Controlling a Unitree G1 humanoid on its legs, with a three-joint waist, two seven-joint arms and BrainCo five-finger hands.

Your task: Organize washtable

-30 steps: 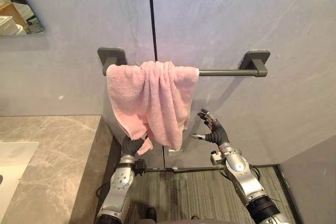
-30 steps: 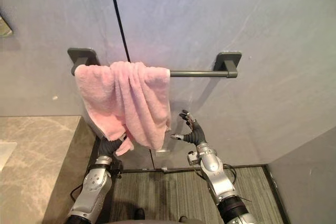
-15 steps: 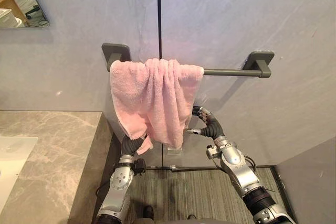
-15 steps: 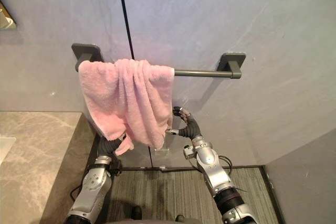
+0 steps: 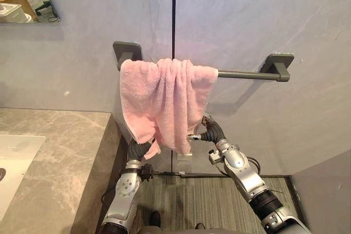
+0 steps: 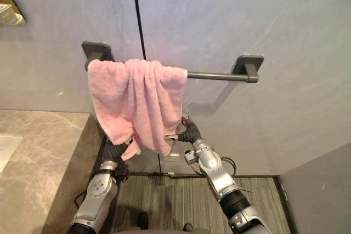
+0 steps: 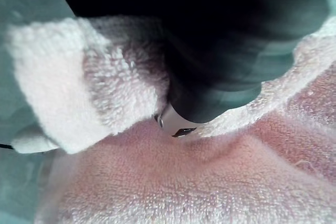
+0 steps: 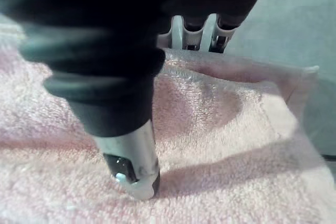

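Bunched over the left end of the rail: pink towel, lower right edge between open thumb and fingers of right hand. Under its lower left corner, left hand, fingers buried, gripping the cloth.

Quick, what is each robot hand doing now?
Left robot hand: closed on the pink towel, lower corner.
Right robot hand: closing on the pink towel's edge.

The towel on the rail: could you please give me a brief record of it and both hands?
towel: pink, bunched, draped over the left end of the rail
rail: dark bar on the wall, right part bare
left hand: at the towel's lower left corner, touching the cloth
right hand: still open at the towel's lower right edge, thumb on its front
counter: grey marble, left of the towel
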